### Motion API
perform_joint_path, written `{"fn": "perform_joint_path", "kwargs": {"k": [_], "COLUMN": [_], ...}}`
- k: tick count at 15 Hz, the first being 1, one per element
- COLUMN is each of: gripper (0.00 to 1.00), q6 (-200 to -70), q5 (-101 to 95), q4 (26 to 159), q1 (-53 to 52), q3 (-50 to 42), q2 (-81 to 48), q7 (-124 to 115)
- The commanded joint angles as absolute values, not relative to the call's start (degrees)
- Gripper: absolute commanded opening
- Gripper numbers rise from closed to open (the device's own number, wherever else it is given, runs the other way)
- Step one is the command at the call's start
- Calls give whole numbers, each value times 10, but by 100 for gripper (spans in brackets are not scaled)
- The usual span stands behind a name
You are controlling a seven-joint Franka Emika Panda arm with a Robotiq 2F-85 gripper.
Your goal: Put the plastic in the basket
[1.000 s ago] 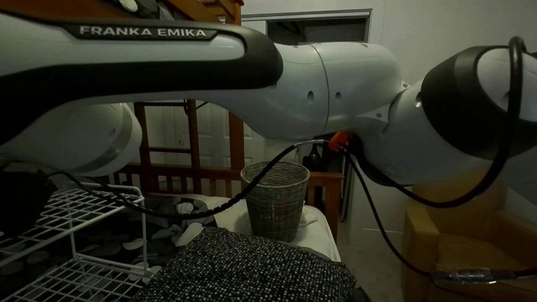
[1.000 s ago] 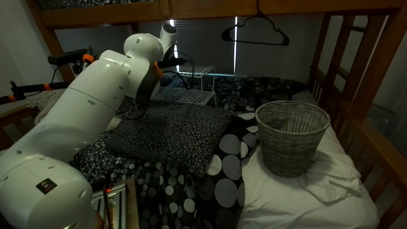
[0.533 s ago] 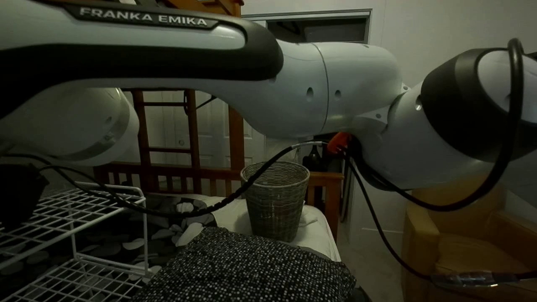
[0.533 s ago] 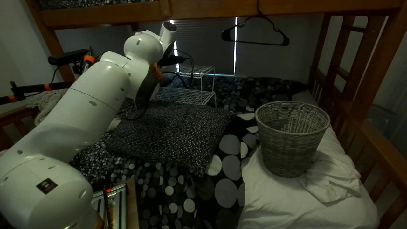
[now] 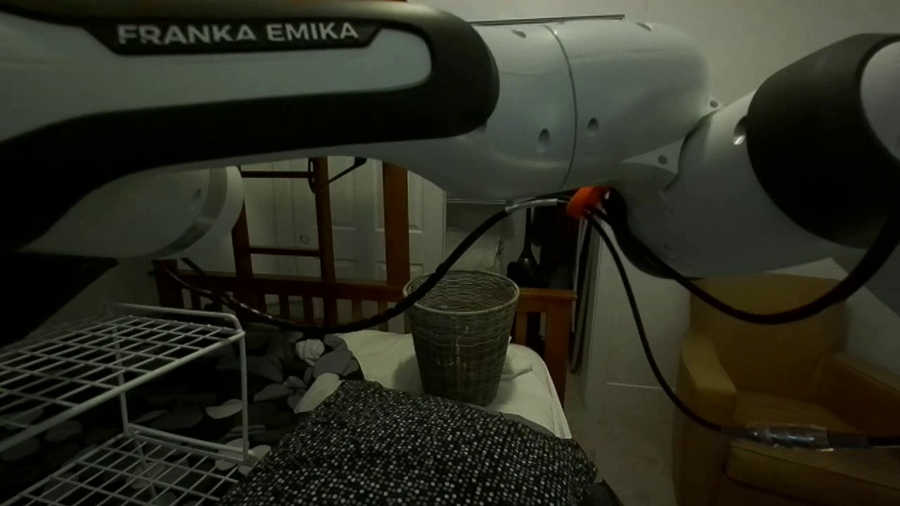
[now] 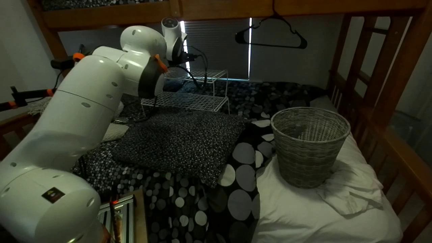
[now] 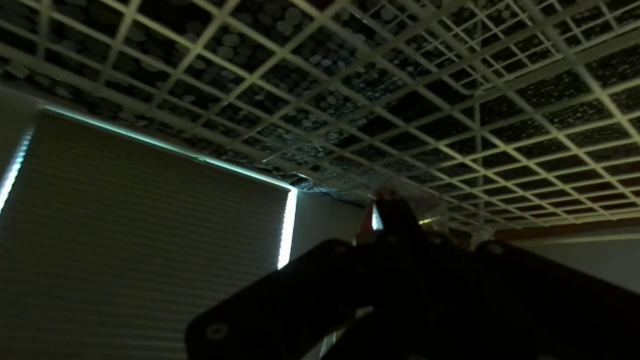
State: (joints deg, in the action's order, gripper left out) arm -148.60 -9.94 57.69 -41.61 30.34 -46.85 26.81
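Moving the plastic (image 7: 422, 202), apparently pinched at the tips of the closed gripper (image 7: 392, 206) over the wire rack (image 5: 140, 348), risks a snag if its edge trails low, the basket (image 6: 308, 157) standing well apart.

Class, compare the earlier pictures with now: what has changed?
The arm shifted up and left in an exterior view, and its cable hangs higher. The gripper closed, apparently taking hold of the plastic. The basket and white wire rack stayed put.
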Motion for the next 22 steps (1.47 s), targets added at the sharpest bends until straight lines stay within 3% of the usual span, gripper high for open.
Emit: {"fn": "perform_joint_path", "kwargs": {"k": [1,10,11,16,22], "gripper": [0,0,1,1,0], "q6": [-1514,-1466,-1485,-1471,-1455], "q5": [-127,-191,-161,-176,-329], "q4": [715,907,841,883,1005], "q1": [-469,-798,-726,-789,-930], "q3": [174,-208,-138,-200,-377], "q2": [-351,-189,-237,-206,-105], "q7": [117,-242,-169,-224,-501]}}
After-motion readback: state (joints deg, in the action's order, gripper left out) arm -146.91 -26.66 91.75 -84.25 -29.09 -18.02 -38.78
